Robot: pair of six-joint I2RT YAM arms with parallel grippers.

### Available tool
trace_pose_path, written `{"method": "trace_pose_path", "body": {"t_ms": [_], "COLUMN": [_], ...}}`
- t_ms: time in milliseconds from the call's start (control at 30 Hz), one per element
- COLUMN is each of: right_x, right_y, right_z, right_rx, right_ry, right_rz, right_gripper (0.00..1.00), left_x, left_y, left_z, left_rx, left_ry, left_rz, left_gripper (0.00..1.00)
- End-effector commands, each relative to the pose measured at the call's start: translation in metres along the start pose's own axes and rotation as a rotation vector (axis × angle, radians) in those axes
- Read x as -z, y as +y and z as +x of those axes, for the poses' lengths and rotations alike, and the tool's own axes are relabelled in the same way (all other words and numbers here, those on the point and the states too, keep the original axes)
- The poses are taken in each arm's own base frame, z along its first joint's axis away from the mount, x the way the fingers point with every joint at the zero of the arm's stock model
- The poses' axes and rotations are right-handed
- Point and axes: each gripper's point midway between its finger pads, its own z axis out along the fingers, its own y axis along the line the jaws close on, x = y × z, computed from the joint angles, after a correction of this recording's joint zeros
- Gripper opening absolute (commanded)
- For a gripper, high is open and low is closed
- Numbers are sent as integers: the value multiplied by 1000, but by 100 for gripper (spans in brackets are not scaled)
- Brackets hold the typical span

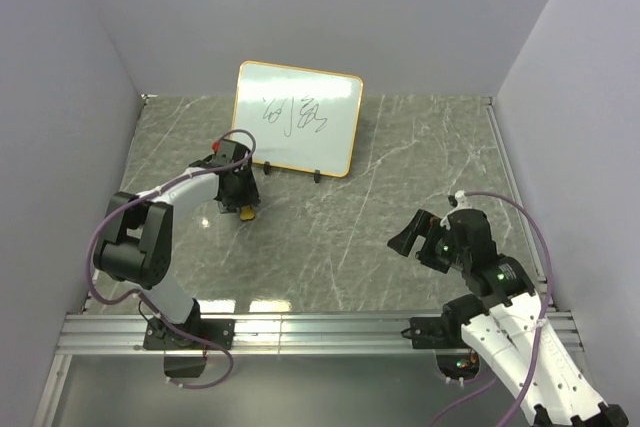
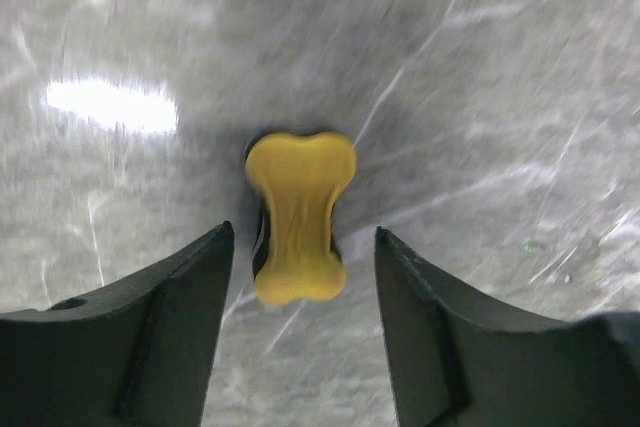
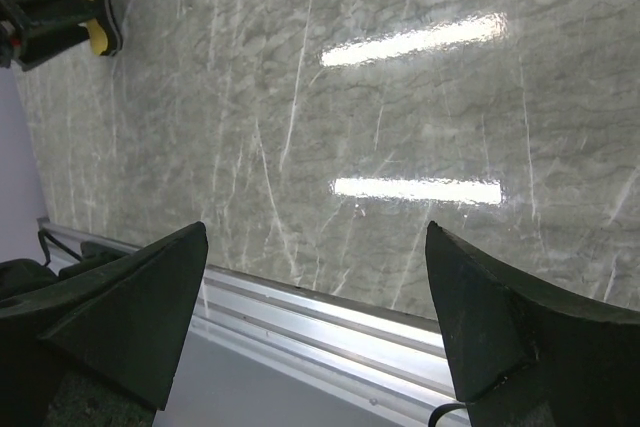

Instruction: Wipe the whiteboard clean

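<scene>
The left hand (image 1: 244, 204) hides most of the eraser (image 1: 247, 213), and scribbles (image 1: 295, 117) on the whiteboard (image 1: 300, 152) are too small to read.

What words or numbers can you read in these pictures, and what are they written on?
No text reads clearly anywhere.
Black scribbles on the whiteboard: handwritten marks, too small and loose to read as a word or number.
Yellow eraser: no writing shows on it.
</scene>
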Motion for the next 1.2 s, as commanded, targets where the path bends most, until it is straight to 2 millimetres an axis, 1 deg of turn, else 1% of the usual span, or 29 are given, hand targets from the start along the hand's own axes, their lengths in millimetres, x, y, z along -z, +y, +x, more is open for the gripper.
{"method": "trace_pose_path", "body": {"t_ms": [0,133,300,333,400,500,600,633,700,733,767,800,833,867,900,933,967,1000,1033,1067,1100,1133,1167], "right_x": [2,-1,-7,-8,-11,-14,-16,-15,-19,-14,-21,-22,-17,-26,-27,-22,-32,-29,-41,-43,-41,-54,-59], "right_y": [12,12,9,10,10,13,22,32,41,57,60,67,87,91,99,118,120,134,137,141,155,155,157], "right_z": [-16,-18,-19,-20,-20,-23,-30,-39,-47,-62,-65,-71,-85,-90,-97,-112,-118,-133,-136,-146,-162,-167,-175], "right_rx": [31,42,51,50,50,49,49,56,60,69,76,81,96,102,110,127,127,138,143,142,160,157,157], "right_ry": [-49,-51,-40,-41,-32,-34,-43,-64,-57,-87,-65,-64,-84,-63,-64,-90,-75,-103,-76,-83,-114,-92,-97], "right_rz": [-28,-20,1,-1,-1,-7,-29,-55,-63,-97,-88,-100,-150,-146,-163,-210,-203,-233,-234,-245,-285,-287,-291], "right_gripper": [96,96,96,96,96,96,96,96,96,96,97,96,97,96,95,94,93,93,92,89,87,86,86], "left_x": [1,0,-5,-6,-7,-9,-11,-12,-15,-17,-18,-18,-19,-19,-18,-17,-16,-13,-12,-7,-4,0,7], "left_y": [-9,-10,-4,-3,-2,0,1,1,2,3,4,3,4,4,3,2,1,-2,-3,-6,-8,-12,-16], "left_z": [-21,-17,-9,-8,-7,-6,-6,-5,-2,0,1,1,2,1,0,-2,-4,-7,-8,-10,-14,-15,-18], "left_rx": [-15,-30,-43,-42,-45,-49,-60,-62,-66,-69,-70,-72,-77,-80,-81,-88,-91,-96,-102,-103,-108,-107,-107], "left_ry": [-51,-43,-22,-22,-21,-12,-7,-4,6,13,16,12,14,10,8,4,2,-4,-2,-12,-22,-25,-38], "left_rz": [-1,7,-19,-23,-24,-33,-41,-43,-44,-48,-48,-46,-47,-46,-44,-39,-35,-24,-17,-4,5,29,47], "left_gripper": [62,56,52,47,44,43,43,42,42,40,39,37,31,28,24,13,6,0,0,0,0,0,0]}}
